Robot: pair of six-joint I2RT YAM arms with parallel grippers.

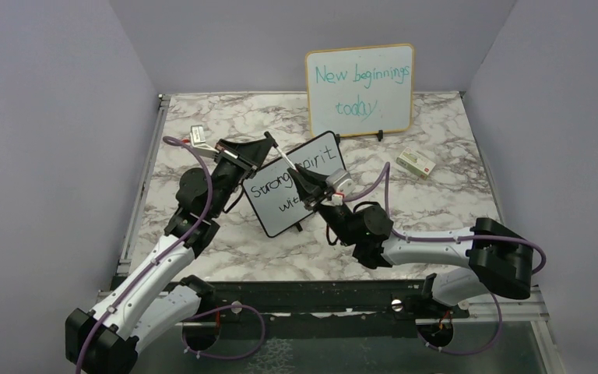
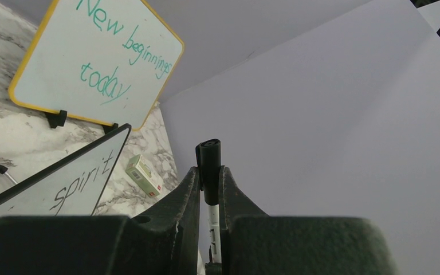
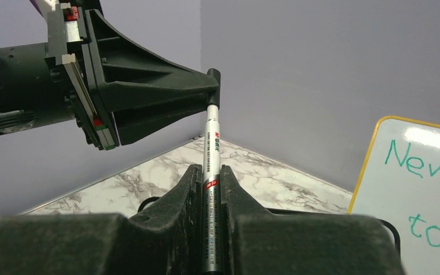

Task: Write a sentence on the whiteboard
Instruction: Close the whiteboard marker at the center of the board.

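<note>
Whiteboard [image 1: 272, 212] sits tilted on the marble table [image 1: 452, 202] at mid-depth, just beyond the two arms. Its black frame runs from near left to far right. Black handwriting reads "Strong spirit", with a second line starting "wit".

Directly over the whiteboard, the right gripper [image 1: 309, 189] is clamped on the silver barrel of a marker [image 1: 286, 160]. That gripper covers the rest of the second line. The marker slants up and to the far left, where the left gripper [image 1: 269, 142] pinches its black cap end above the board's far left edge. In the left wrist view the fingers [image 2: 188, 195] press the cap from both sides.

The marker's writing end is buried in the cap between the left fingers and cannot be made out.

Farther right lies a small box [image 1: 416, 163]. At the far left is a small white object [image 1: 196, 134], too small to identify. A yellow-framed board [image 1: 360, 89] stands at the back wall, with "New beginnings today" in teal.
</note>
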